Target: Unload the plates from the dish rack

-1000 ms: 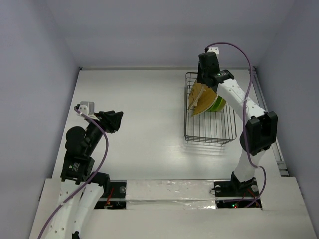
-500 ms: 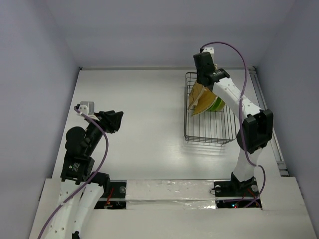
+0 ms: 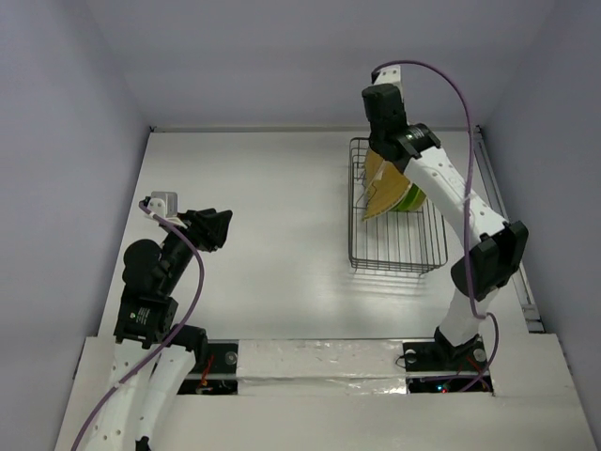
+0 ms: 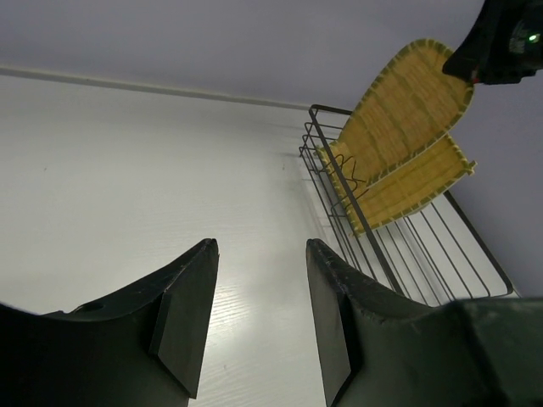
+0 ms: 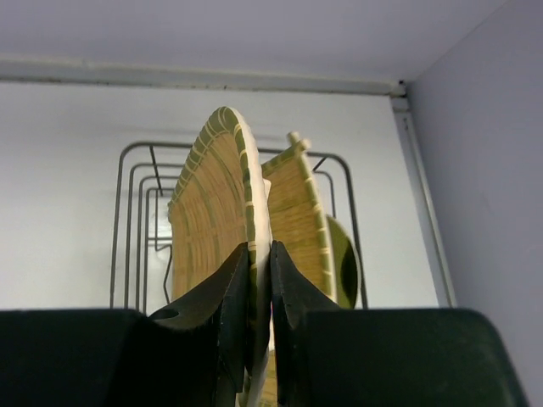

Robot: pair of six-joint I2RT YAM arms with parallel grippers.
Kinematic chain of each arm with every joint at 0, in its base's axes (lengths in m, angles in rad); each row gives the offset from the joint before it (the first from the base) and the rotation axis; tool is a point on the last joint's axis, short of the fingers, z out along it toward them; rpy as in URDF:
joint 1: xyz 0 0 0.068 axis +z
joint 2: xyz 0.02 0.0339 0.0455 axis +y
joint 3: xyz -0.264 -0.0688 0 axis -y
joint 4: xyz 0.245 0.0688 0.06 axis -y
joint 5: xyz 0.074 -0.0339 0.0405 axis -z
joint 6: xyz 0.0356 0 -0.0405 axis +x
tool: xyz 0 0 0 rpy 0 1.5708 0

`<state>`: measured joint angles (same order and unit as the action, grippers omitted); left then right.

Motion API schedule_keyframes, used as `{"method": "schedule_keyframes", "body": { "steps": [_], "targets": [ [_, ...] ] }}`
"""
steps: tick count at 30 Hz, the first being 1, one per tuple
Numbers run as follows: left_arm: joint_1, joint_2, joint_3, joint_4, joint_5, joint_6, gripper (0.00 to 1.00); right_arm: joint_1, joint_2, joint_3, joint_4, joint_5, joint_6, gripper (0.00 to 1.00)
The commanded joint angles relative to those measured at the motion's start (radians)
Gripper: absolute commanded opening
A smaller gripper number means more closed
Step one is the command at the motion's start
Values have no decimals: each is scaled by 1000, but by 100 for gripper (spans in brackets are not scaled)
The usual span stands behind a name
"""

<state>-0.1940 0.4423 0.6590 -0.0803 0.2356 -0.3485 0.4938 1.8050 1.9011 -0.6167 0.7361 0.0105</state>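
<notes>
Two yellow woven-pattern plates and a lime green plate stand on edge at the far end of the black wire dish rack. My right gripper is above them, shut on the top rim of the back-left yellow plate. In the right wrist view the fingers pinch that plate's rim. The second yellow plate and the green one are just to its right. My left gripper is open and empty, far left of the rack, and faces the rack and the held plate.
The rack's near half holds only bare wires. The right wall runs close beside the rack, with a rail along it. The back wall is just beyond the rack. White tabletop lies between the left gripper and the rack.
My right gripper has moved up and to the left in the top view, still shut on the back-left yellow plate, which has shifted with it. The left arm has not moved.
</notes>
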Motion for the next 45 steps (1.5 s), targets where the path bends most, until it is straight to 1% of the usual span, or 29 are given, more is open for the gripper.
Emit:
{"method": "schedule_keyframes", "body": {
  "steps": [1,7,9,10,11,13,14,15,16,17,18,19,22,23,25,26,27,29,30,32,33,34,37,39,42,43,45],
  "targets": [
    [7,-11,39,33,8,5,43,17,-107,30,123,66,-34,0],
    [7,-16,45,19,-24,3,43,69,-209,39,172,69,-29,0],
    [7,-16,48,14,-33,3,42,81,-257,38,187,-41,23,0],
    [7,-16,51,14,-44,3,42,81,-271,11,228,-111,78,0],
    [7,-16,51,13,-48,2,42,81,-283,-16,260,-253,110,0],
    [7,-16,54,8,-61,2,42,81,-288,-91,358,-399,184,0],
    [7,-14,56,5,-67,2,41,81,-276,-106,391,-523,260,0],
    [7,-14,56,5,-68,0,42,92,-257,-114,418,-571,297,0],
    [7,-13,56,7,-71,-1,42,92,-204,-116,473,-611,363,0],
    [7,-11,56,7,-73,-1,41,115,-172,-100,495,-647,391,0],
    [7,-8,54,7,-73,-1,41,115,-139,-82,509,-655,416,0],
    [7,-7,54,5,-78,-1,41,129,-74,-47,540,-674,466,0],
    [7,-10,60,-7,-108,-1,41,138,17,-8,621,-714,558,0],
    [7,-14,62,-15,-119,-3,41,147,78,4,656,-728,619,0],
    [7,-14,65,-18,-133,-3,41,147,141,41,708,-765,695,0],
    [7,-13,65,-16,-133,-4,41,158,175,56,718,-771,715,0],
    [7,-10,64,-13,-128,-4,41,158,242,76,719,-776,730,0],
    [7,-7,60,-7,-114,-3,41,167,310,147,716,-784,763,0],
    [7,-4,59,-6,-113,-4,41,178,382,173,712,-791,775,0],
    [7,-2,59,-4,-108,-4,41,178,454,255,700,-814,822,0],
    [7,1,57,-4,-107,-6,41,178,517,282,693,-837,839,0],
    [7,-1,57,-4,-104,-6,41,178,543,320,690,-846,853,0],
    [7,3,56,-3,-102,-6,41,178,618,348,698,-871,910,0],
    [7,3,56,-3,-101,-7,41,187,642,360,698,-882,921,3],
    [7,-2,56,-3,-99,-6,41,187,665,339,692,-891,941,11],
    [7,-2,56,-3,-98,-6,41,187,669,323,692,-897,945,16],
    [7,-1,54,-1,-94,-7,41,187,671,310,692,-903,944,20]
  ]
}}
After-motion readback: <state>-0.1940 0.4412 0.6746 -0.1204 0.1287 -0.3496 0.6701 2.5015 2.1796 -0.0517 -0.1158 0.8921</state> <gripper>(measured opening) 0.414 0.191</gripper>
